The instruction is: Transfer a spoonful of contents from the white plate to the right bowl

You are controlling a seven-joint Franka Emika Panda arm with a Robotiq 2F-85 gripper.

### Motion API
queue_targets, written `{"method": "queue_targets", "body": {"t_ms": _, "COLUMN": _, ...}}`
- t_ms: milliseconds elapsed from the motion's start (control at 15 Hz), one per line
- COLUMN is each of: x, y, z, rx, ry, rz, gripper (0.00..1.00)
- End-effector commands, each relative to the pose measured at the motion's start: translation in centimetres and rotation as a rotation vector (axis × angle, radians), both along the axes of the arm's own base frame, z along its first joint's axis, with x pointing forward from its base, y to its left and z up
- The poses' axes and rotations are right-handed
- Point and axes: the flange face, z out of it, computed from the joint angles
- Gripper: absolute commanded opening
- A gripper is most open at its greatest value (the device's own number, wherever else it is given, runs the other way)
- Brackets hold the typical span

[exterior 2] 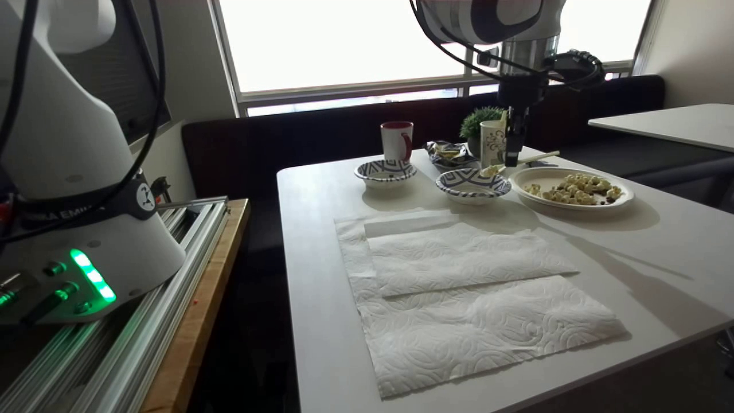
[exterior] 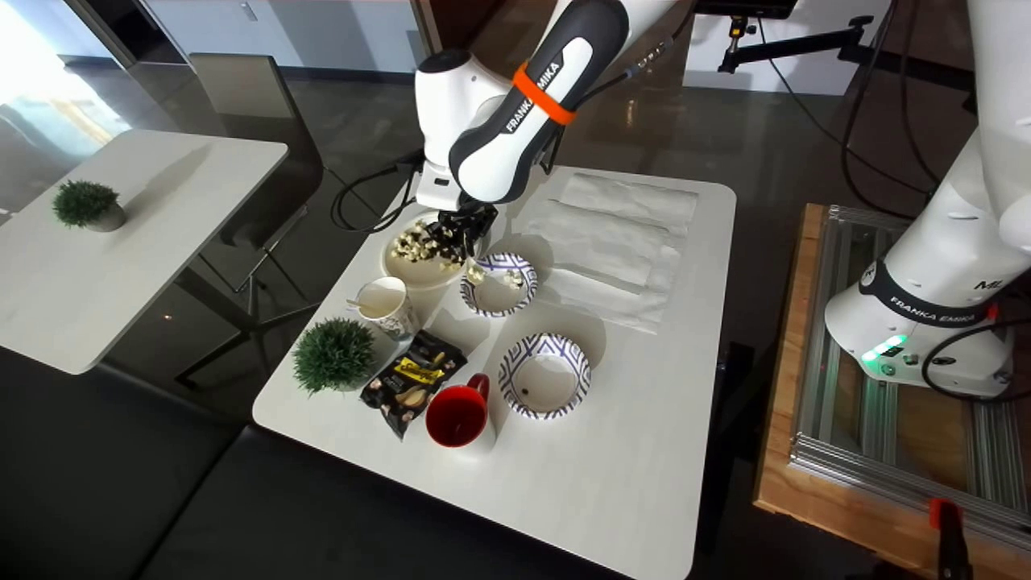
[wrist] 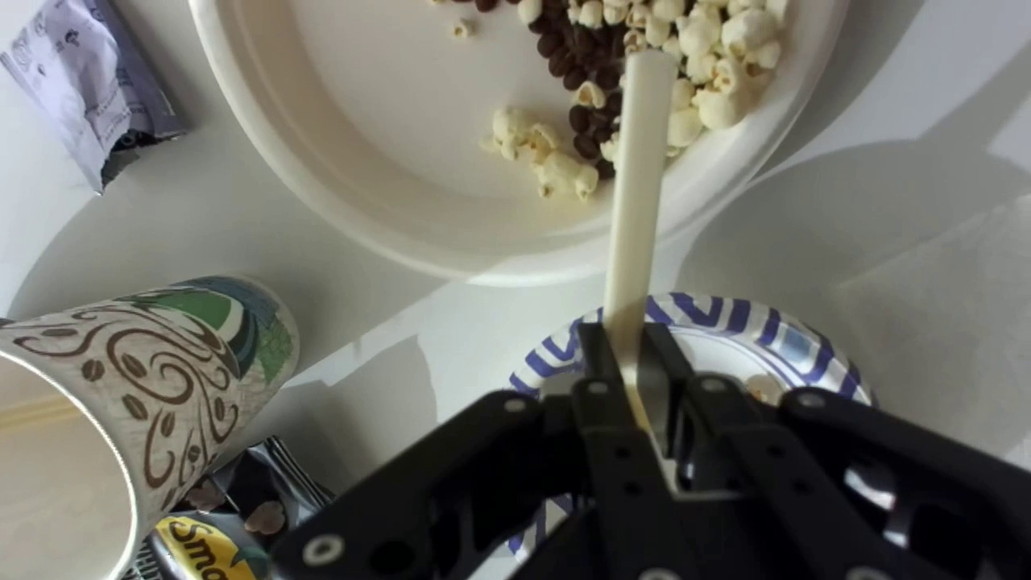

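Observation:
The white plate point(exterior: 412, 275) holds a heap of contents point(wrist: 717, 72), popcorn and dark brown beans. My gripper point(wrist: 632, 346) is shut on the pale handle of a spoon point(wrist: 640, 177); the handle reaches out over the plate. The spoon's head point(exterior 2: 492, 171) carries popcorn and is over the striped-rim bowl point(exterior 2: 473, 194) beside the plate. That bowl also holds a popcorn piece point(exterior: 513, 279). My fingertips point(exterior 2: 512, 160) are above the gap between this bowl and the plate. A second striped bowl point(exterior: 548, 383) stands farther off with one dark bit inside. The spoon's head is hidden in the wrist view.
A patterned paper cup point(exterior: 395, 314) with a stick in it stands near the plate. A plant point(exterior: 334, 354), a black snack bag point(exterior: 415, 374) and a red-and-white mug point(exterior: 463, 419) stand along one side. Paper towels point(exterior 2: 481, 310) lie on the other side.

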Motion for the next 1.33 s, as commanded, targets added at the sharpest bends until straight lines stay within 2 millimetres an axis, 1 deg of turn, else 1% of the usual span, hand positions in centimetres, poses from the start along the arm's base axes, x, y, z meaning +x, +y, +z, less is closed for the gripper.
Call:
{"method": "queue_targets", "body": {"t_ms": 0, "x": -0.8, "y": 0.1, "z": -0.2, "rx": -0.031, "ry": -0.063, "rz": 0.068, "gripper": 0.03}}
{"method": "queue_targets", "body": {"t_ms": 133, "x": -1.3, "y": 0.2, "z": -0.4, "rx": -0.039, "ry": -0.082, "rz": 0.101, "gripper": 0.03}}
{"method": "queue_targets", "body": {"t_ms": 533, "x": -4.0, "y": 0.8, "z": -1.3, "rx": -0.065, "ry": -0.213, "rz": 0.271, "gripper": 0.03}}
{"method": "queue_targets", "body": {"t_ms": 867, "x": -6.3, "y": 1.2, "z": -1.6, "rx": -0.045, "ry": -0.288, "rz": 0.337, "gripper": 0.03}}
{"method": "queue_targets", "body": {"t_ms": 1000, "x": -7.1, "y": 1.1, "z": -1.6, "rx": -0.042, "ry": -0.321, "rz": 0.36, "gripper": 0.03}}
{"method": "queue_targets", "body": {"t_ms": 1267, "x": -8.6, "y": 0.3, "z": -1.2, "rx": -0.037, "ry": -0.387, "rz": 0.396, "gripper": 0.03}}
